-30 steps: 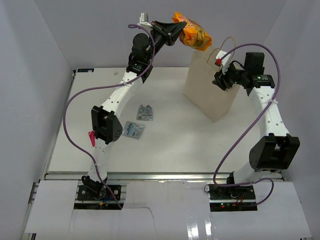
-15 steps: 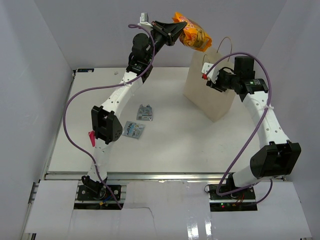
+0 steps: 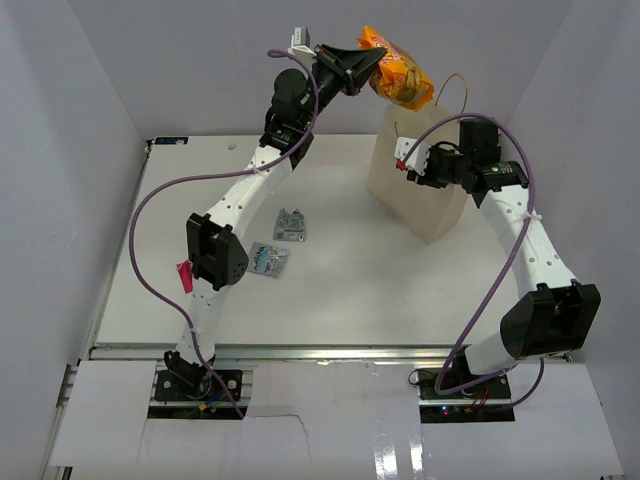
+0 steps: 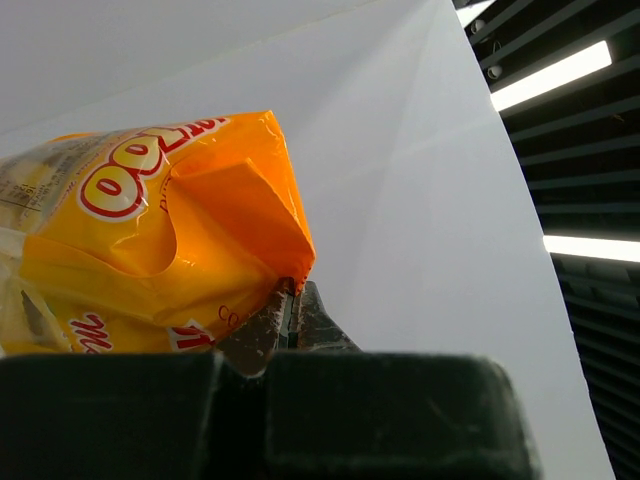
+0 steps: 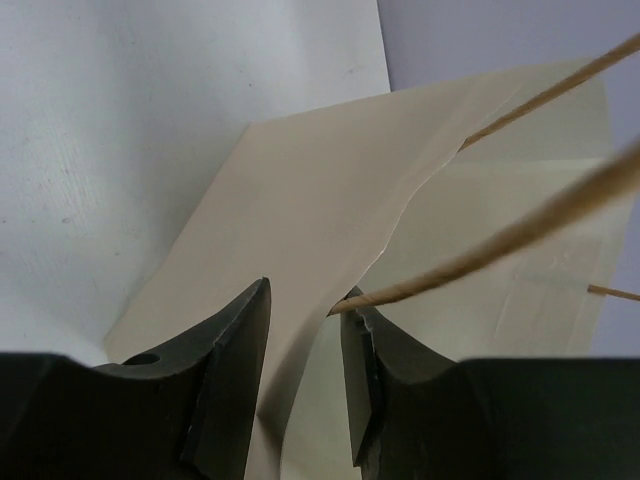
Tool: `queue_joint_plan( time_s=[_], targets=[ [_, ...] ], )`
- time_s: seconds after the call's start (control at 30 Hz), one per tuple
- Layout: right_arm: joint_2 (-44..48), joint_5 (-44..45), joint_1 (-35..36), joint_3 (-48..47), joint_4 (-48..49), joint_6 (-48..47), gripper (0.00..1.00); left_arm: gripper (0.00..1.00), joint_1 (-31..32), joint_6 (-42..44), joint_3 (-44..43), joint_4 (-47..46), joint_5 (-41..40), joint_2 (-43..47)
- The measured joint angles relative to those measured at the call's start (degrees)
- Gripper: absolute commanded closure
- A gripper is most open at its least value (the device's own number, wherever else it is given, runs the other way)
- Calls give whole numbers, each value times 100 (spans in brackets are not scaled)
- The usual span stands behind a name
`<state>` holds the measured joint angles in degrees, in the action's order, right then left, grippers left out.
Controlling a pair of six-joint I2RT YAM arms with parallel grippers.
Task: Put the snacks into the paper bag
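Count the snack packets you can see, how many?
4: the orange packet in the left gripper, two silver-blue packets apart on the table, and a red one partly behind the left arm. More may hide in the paper bag.

You had the right gripper [image 5: 305, 300] low at 6 o'clock, its two dark fingers [image 5: 225, 380] apart and straddling the top edge of the paper bag [image 5: 300, 200]. The near tan panel rose between them toward 12 o'clock, and the bag's pale inside opened toward 3 o'clock. One twisted handle [image 5: 480, 238] started just beside the right-hand finger and ran out blurred toward 2 o'clock. A second handle strand [image 5: 560, 88] crossed higher, toward 1 o'clock. You saw the white table [image 5: 120, 150] at 10 o'clock and a grey-lilac wall [image 5: 500, 30] at 1 o'clock.
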<state>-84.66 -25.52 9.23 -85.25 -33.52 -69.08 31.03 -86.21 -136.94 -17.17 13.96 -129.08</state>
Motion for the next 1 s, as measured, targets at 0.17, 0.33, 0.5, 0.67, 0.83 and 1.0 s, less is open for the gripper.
queue_joint_plan(
  time_s=[0.17, 0.33, 0.5, 0.67, 0.83, 1.0],
  targets=[
    [20, 52, 66, 129, 22, -17, 61, 100, 249, -46, -70, -7, 31, 0],
    [55, 129, 76, 151, 63, -7, 62, 100, 420, -66, -70, -46, 129, 0],
    [61, 151, 76, 151, 83, 57, 62, 100, 439, -31, -39, -48, 181, 0],
    [61, 160, 76, 151, 107, 122, 62, 100, 437, 136, 175, -20, 190, 2],
    [70, 160, 76, 155, 107, 144, 62, 95, 437, 177, 256, 181, 214, -4],
    [127, 164, 76, 234, 157, 151, 62, 55, 446, 140, 254, 162, 264, -4]
  ],
)
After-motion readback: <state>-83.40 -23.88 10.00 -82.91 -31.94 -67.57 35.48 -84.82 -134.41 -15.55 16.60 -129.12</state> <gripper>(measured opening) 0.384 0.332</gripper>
